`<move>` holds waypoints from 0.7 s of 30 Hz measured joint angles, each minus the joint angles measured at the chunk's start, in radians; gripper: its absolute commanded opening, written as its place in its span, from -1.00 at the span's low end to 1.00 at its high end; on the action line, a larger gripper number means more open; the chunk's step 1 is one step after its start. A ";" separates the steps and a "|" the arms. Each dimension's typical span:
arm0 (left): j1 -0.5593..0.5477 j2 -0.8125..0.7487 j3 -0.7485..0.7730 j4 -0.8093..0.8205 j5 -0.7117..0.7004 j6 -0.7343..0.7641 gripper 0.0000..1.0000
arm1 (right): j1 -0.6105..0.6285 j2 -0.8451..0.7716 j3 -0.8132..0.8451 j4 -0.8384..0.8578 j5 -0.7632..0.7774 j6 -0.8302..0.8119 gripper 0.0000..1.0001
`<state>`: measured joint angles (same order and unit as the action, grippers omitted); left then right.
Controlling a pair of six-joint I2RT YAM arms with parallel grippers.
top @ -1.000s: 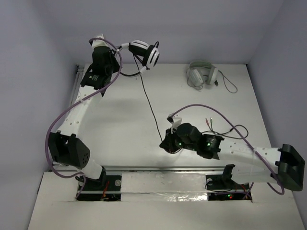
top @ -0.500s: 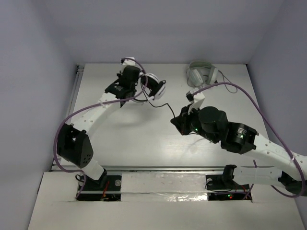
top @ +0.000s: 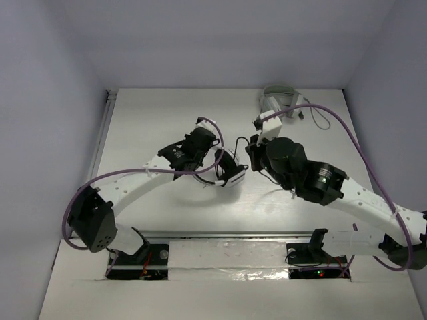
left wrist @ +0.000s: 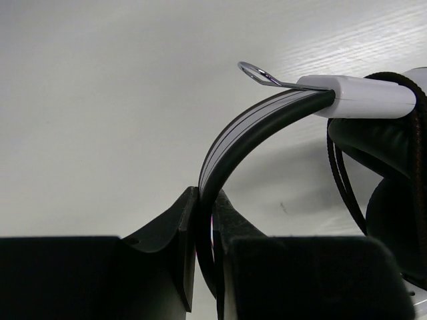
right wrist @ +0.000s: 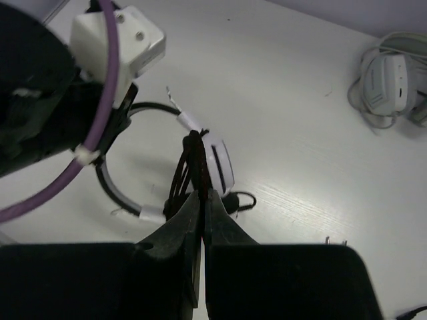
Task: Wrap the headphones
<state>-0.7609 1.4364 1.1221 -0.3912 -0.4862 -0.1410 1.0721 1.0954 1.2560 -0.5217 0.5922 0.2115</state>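
The headphones (top: 230, 173) hang over the middle of the table, with a thin black headband (left wrist: 247, 127) and a white-and-black ear cup (right wrist: 219, 163). My left gripper (left wrist: 205, 200) is shut on the headband, just left of the headphones (top: 212, 155) in the top view. My right gripper (right wrist: 202, 195) is shut on the thin black cable (right wrist: 193, 157), pinching it just beside the ear cup. Several strands of cable lie bunched against that cup. A short loop of cable (top: 238, 142) shows between the two grippers.
Pale grey headphones (top: 280, 103) with a grey cable lie at the far right of the table, also in the right wrist view (right wrist: 387, 83). The left arm's white camera block and purple lead (right wrist: 107, 80) hang close above the held headphones.
My left arm has carried the headphones from the far edge to the table's middle. My right arm has swung up from the near side with the cable, which now lies gathered at the ear cup.
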 measured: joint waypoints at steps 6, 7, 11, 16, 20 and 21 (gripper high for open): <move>-0.092 -0.103 -0.050 -0.006 0.071 0.023 -1.00 | -0.121 0.040 0.000 0.073 -0.033 -0.041 -1.00; -0.103 -0.118 -0.058 -0.006 0.095 0.030 -1.00 | -0.144 0.046 0.000 0.085 -0.043 -0.044 -1.00; -0.121 -0.186 -0.087 -0.002 0.204 0.051 -1.00 | -0.230 0.090 -0.003 0.137 -0.079 -0.051 -1.00; -0.121 -0.266 -0.086 0.008 0.308 0.061 -1.00 | -0.273 0.124 -0.064 0.196 -0.112 -0.041 -1.00; -0.107 -0.292 -0.051 0.008 0.385 0.066 -1.00 | -0.280 0.113 -0.143 0.223 -0.141 -0.003 -1.00; -0.097 -0.295 -0.040 0.008 0.403 0.066 -1.00 | -0.280 0.101 -0.167 0.229 -0.146 0.008 -1.00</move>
<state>-0.8577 1.1416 1.0817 -0.3836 -0.0830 -0.0753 0.7921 1.1961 1.0893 -0.2932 0.4458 0.2195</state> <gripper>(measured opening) 0.076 0.036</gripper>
